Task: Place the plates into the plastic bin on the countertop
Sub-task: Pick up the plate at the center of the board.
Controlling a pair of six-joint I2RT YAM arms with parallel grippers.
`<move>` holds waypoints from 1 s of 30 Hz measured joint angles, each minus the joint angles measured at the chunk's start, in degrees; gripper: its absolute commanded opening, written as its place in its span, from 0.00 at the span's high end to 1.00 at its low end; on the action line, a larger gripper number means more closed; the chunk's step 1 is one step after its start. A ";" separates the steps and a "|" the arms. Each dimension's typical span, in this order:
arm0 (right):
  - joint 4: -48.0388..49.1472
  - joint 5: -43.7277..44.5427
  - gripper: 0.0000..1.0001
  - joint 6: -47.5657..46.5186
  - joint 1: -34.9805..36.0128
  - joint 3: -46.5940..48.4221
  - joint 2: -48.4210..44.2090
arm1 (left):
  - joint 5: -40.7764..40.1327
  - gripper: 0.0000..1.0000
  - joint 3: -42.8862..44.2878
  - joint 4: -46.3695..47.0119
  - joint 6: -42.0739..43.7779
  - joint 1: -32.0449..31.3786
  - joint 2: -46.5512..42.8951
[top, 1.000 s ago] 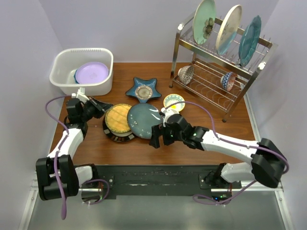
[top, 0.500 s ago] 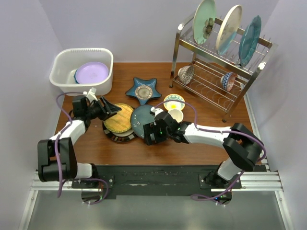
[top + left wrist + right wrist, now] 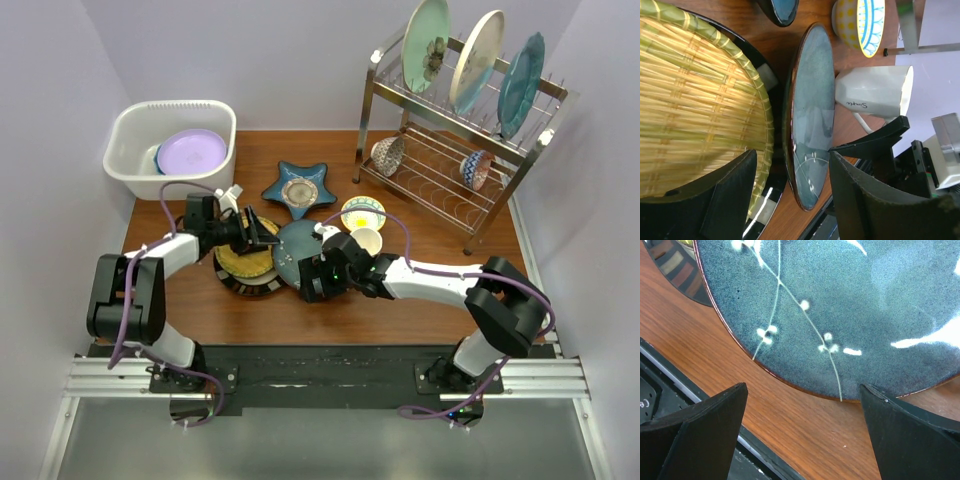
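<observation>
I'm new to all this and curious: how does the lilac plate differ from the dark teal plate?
The lilac plate lies inside the white plastic bin; the dark teal plate lies out on the wooden countertop. The lilac plate is plain; the dark teal plate carries thin white sprigs. Both are round.

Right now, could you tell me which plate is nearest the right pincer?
The dark teal plate with white sprigs; its rim sits just ahead of the open right pincer. The yellow woven plate and star-shaped plate lie farther off.
</observation>
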 measured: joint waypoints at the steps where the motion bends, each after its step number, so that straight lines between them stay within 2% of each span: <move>1: 0.00 0.00 0.02 -0.02 0.00 0.00 0.00 | 0.00 0.40 0.17 -0.02 0.15 -0.28 0.59; 9: -0.02 -0.02 0.02 -0.02 0.00 0.00 0.00 | 0.00 0.54 0.37 0.07 0.50 -2.86 3.91; 17: -0.02 -0.02 0.02 -0.02 0.00 0.00 -0.02 | 0.00 0.65 0.37 1.22 0.46 -3.54 5.07; 22: 0.00 -0.02 0.02 -0.02 0.00 0.00 -0.02 | 0.17 0.87 0.61 1.73 0.17 -3.80 5.81; 23: 0.00 -0.02 0.02 -0.02 0.00 0.00 -0.02 | 0.26 0.97 0.81 1.75 0.02 -3.93 5.86; 24: 0.00 -0.04 0.02 -0.02 0.00 0.00 -0.04 | 0.09 1.00 0.85 1.77 0.09 -4.00 5.86; 30: 1.05 -0.09 0.01 -0.22 0.00 -0.07 -3.21 | -2.23 1.00 0.98 0.76 1.07 -4.35 5.97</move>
